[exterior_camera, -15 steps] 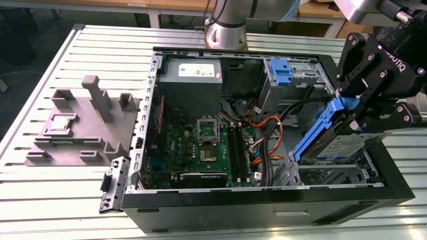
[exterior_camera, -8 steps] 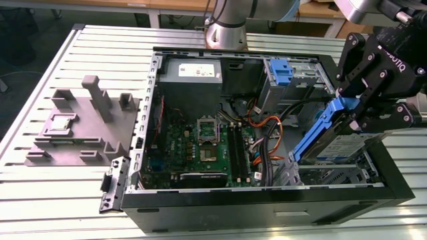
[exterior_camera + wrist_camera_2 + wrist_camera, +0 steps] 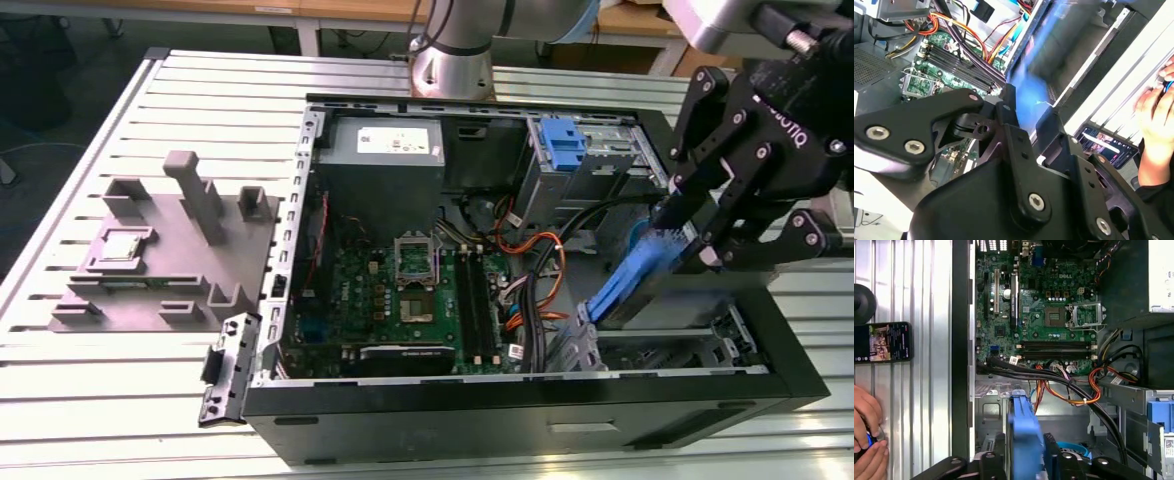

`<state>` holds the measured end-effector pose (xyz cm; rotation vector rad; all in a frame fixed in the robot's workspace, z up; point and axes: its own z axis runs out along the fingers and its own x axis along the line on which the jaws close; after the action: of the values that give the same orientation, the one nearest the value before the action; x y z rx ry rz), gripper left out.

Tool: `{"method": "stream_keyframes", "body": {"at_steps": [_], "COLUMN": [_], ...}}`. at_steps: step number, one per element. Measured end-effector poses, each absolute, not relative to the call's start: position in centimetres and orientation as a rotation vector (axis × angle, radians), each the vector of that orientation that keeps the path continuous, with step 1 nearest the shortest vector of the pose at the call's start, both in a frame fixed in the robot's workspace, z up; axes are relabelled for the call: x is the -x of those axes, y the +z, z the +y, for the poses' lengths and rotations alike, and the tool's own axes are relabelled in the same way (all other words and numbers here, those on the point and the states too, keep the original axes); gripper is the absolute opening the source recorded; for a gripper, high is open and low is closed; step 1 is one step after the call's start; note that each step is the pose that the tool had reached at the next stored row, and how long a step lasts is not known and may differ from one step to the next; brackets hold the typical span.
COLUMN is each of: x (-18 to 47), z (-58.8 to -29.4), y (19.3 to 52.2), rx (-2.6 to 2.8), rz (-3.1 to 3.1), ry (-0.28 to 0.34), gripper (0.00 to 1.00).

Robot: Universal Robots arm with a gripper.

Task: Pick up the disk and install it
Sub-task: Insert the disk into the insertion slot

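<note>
Exterior view: the gripper [image 3: 674, 245] hangs over the open computer case [image 3: 534, 405], at its end toward the exterior view's right. It is clamped on the disk [image 3: 627, 285], whose blue carrier edge faces the camera. The disk is clear of the table and tilted, its low end aimed into the metal drive bay [image 3: 674, 350]. I judge the slant is meant to line it up with the bay. A grey fixture block [image 3: 160, 260] sits on the slatted table, well apart.

Second wrist view: black fingers [image 3: 1014, 135] pinch the carrier from either side, leaving its far end free. A person's hand [image 3: 1156, 112] and a phone [image 3: 1101, 145] are outside the case wall.

First wrist view: the disk shows edge-on between the fingers, above the bay floor and near the orange and black cables [image 3: 1074, 390]. The motherboard [image 3: 1044, 305] lies beyond. Not yet seated.
</note>
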<state>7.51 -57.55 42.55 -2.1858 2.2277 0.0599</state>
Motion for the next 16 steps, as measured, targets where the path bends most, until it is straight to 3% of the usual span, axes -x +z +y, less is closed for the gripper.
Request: {"method": "stream_keyframes", "body": {"at_steps": [1, 7, 16], "x": [-7.5, -7.5, -7.5], "z": [-57.6, -57.8, -58.0], "y": [42.4, 41.3, 39.7], "rx": [2.186, 2.185, 2.185], "rz": [2.227, 2.227, 2.227], "ry": [0.06, 0.059, 0.059], "gripper": [0.44, 0.44, 0.12]}}
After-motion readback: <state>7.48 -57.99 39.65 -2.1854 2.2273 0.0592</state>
